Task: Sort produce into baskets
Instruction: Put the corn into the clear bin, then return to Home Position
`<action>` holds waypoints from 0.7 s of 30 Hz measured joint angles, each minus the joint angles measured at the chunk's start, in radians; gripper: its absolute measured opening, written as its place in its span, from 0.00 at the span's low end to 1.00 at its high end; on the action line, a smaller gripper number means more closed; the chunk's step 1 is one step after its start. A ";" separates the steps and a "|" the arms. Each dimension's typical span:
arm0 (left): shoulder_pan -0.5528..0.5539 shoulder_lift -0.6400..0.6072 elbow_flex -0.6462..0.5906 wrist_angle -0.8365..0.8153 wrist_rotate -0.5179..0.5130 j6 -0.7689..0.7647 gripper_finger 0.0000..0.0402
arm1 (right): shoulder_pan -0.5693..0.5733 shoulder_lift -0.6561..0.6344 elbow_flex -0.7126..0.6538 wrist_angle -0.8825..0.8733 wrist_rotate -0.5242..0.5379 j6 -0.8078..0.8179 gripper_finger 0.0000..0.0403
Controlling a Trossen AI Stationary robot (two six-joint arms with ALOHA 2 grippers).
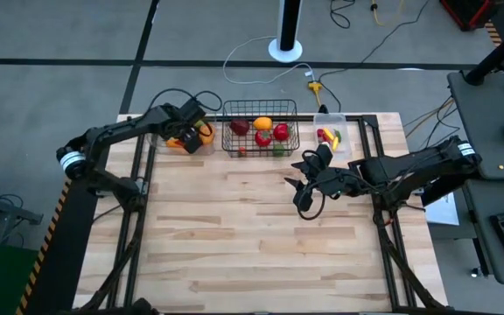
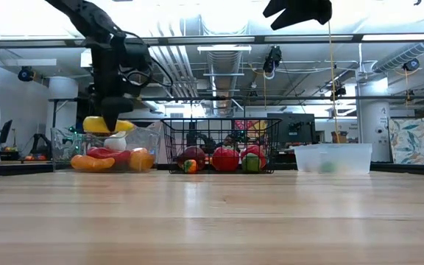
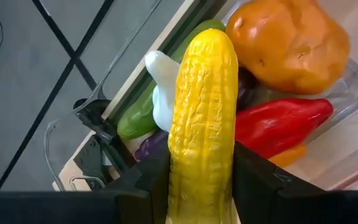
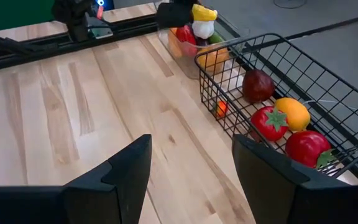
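Jaws of the left gripper clamp the lower part of a yellow corn cob, one dark finger on each side. Cob's long axis runs straight out from the gripper, rounded tip leading; in the low view it shows as a roughly level yellow bar under the gripper, just above the wide clear bin at the table's far left.

Below the cob in that bin: an orange pepper-like piece, a red pepper, white garlic, a green cucumber. Something purple lies under the cob, mostly hidden.

Right gripper hangs over the mid-table boards with jaws parted moderately, nothing between them. In the low view only its dark tip is seen, cut off at the upper edge.

Black wire basket sits at the far edge, holding tomatoes, an orange and a dark red piece. Small clear bin beside it holds a few pieces, hard to identify; from table height its contents are a blur.
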State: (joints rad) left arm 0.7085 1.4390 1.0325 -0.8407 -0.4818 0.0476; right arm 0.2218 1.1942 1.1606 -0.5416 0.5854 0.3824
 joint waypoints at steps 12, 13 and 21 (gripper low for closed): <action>0.001 0.015 0.000 -0.001 -0.098 -0.004 0.43 | 0.000 0.001 -0.003 0.000 0.000 0.001 0.54; 0.000 0.013 0.000 -0.001 -0.098 -0.004 0.44 | 0.000 0.001 -0.003 0.000 0.000 0.002 0.54; -0.011 -0.003 0.000 -0.051 -0.076 -0.020 0.49 | 0.000 0.001 -0.003 0.000 0.000 -0.012 0.54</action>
State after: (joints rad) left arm 0.6979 1.4361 1.0321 -0.8916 -0.5573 0.0275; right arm 0.2218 1.1950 1.1576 -0.5419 0.5851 0.3704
